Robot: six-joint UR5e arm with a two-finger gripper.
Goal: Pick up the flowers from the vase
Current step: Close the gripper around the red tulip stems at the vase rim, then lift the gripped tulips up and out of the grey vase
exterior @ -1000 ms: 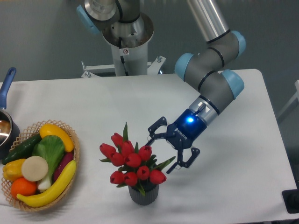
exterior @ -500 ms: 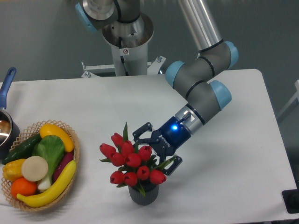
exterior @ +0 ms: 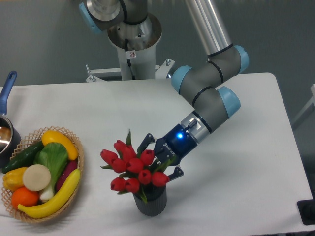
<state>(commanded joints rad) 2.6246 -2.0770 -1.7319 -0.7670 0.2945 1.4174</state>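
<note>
Grey wall behind, and in front of it a white tabletop (exterior: 231,162) with the arm's pedestal (exterior: 133,44) standing at its far edge. Near the front edge sits the vase (exterior: 150,202), dark and ribbed, with the flowers (exterior: 132,166) standing in it, the red buds leaning a little to the left. The gripper (exterior: 158,156) has reached in from the right and sits right against the bunch, just above the vase mouth; one dark finger shows behind the buds and another below them on the right, so the jaws look spread around the stems, but buds and leaves cover the tips and I cannot tell whether they have closed on anything. From where I stand, the step in hand is taking the grasp, and doing it well means closing low on the stems rather than on the buds, squarely enough to gather the whole bunch, then lifting straight up along the vase's axis so the pot is not dragged or tipped; it looks light and may want to come along. Off to the left a basket (exterior: 78,160) of vegetables and a saucepan (exterior: 7,88) with a blue handle stand well apart from all this. White lettering runs along the gripper's blue body, too small for me to read, and a small sticker on the pedestal is likewise illegible.
</note>
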